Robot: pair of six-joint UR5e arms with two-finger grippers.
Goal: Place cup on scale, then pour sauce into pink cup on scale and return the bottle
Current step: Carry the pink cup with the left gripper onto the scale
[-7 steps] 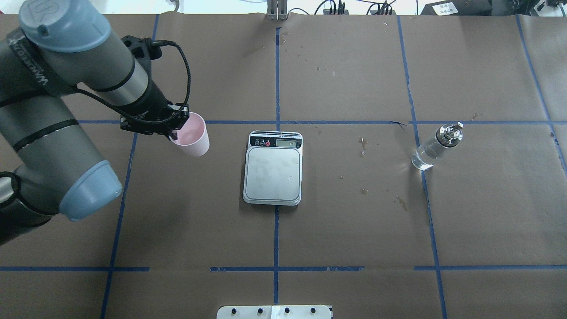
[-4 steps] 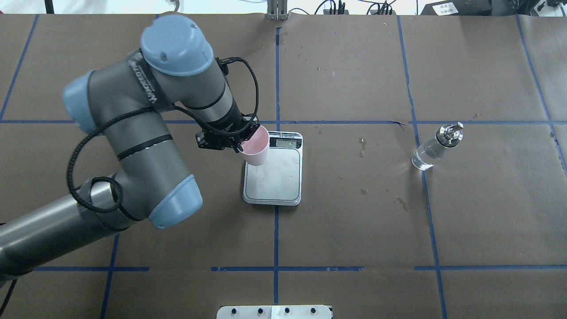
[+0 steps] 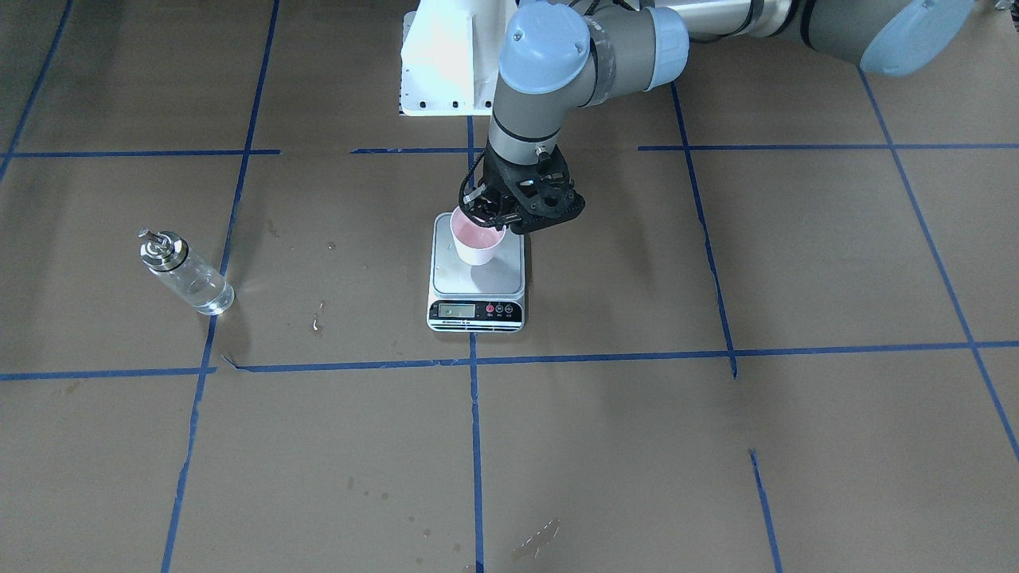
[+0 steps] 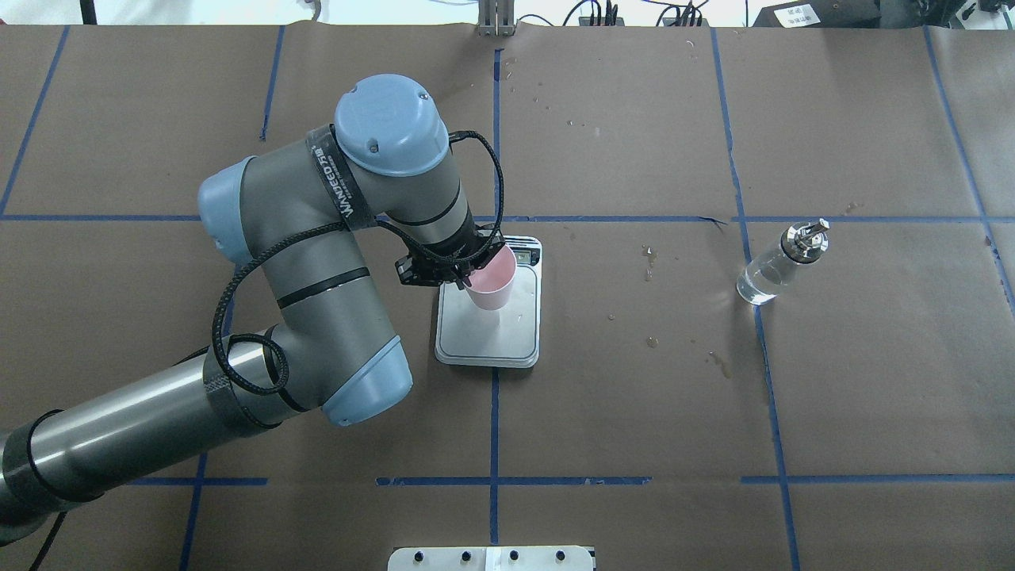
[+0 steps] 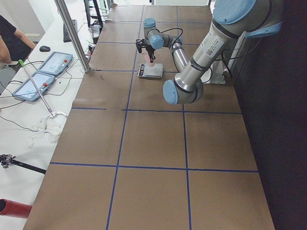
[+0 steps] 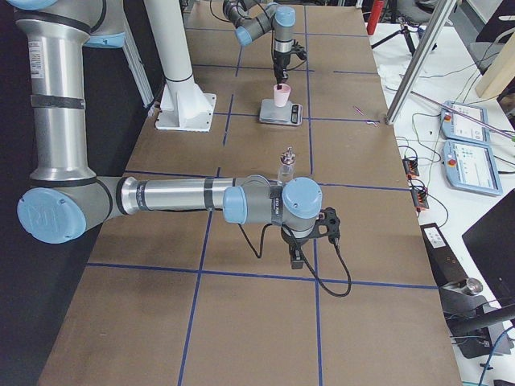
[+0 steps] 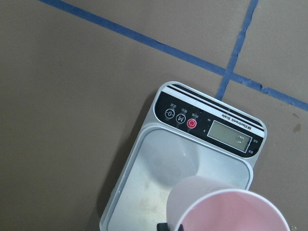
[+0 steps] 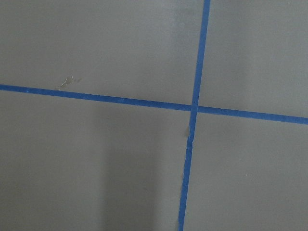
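My left gripper [image 4: 466, 274] is shut on the rim of the pale pink cup [image 4: 492, 285] and holds it upright over the far half of the scale's silver platform [image 4: 507, 337]. I cannot tell whether the cup's base touches the platform. In the left wrist view the cup [image 7: 231, 211] sits low in the frame over the scale [image 7: 154, 187], whose LCD and red button show. The clear bottle [image 4: 773, 270] with a silver cap stands far to the right, untouched. My right gripper [image 6: 294, 256] shows only in the exterior right view, near the bottle [image 6: 285, 166]; I cannot tell whether it is open.
Brown paper with blue tape lines covers the table [image 4: 634, 412]. Small dried stains lie between the scale and the bottle [image 4: 650, 258]. The robot's white base plate [image 3: 446, 64] stands in front of the scale. Operators' tablets and cables lie beyond the table's far edge [image 6: 467, 161].
My left arm has swung right, carrying the pink cup from left of the scale to over its platform. The bottle and the scale have not moved.
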